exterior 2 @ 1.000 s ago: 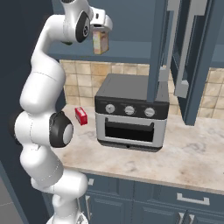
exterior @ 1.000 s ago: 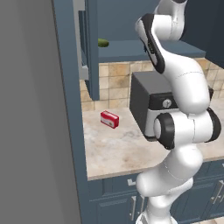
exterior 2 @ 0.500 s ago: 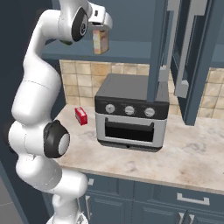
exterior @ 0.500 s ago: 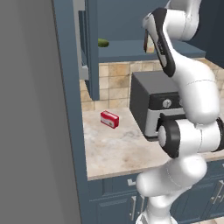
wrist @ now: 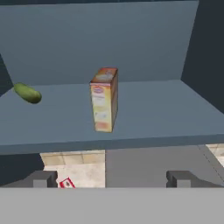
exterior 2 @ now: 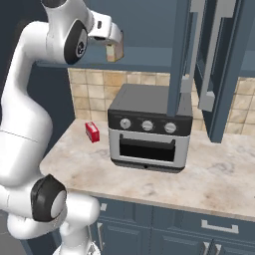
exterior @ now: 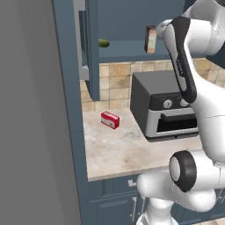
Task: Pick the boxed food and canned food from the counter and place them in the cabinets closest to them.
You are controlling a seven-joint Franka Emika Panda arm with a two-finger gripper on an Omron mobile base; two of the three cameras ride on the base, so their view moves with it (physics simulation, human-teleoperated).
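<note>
— One carton (wrist: 104, 99): tall, slim, tan-orange with pale patches, upright on blue cabinet shelf (wrist: 153, 113), far from gripper (wrist: 111, 178).
— Grasping anything?
— No; spread wide, empty.

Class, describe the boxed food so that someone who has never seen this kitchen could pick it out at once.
Find the open cabinets above the toaster oven. On the blue shelf stands the boxed food, an upright, slim tan carton with reddish and pale print. Its only shelf neighbour is a small green pickle lying on its side, well apart.
</note>
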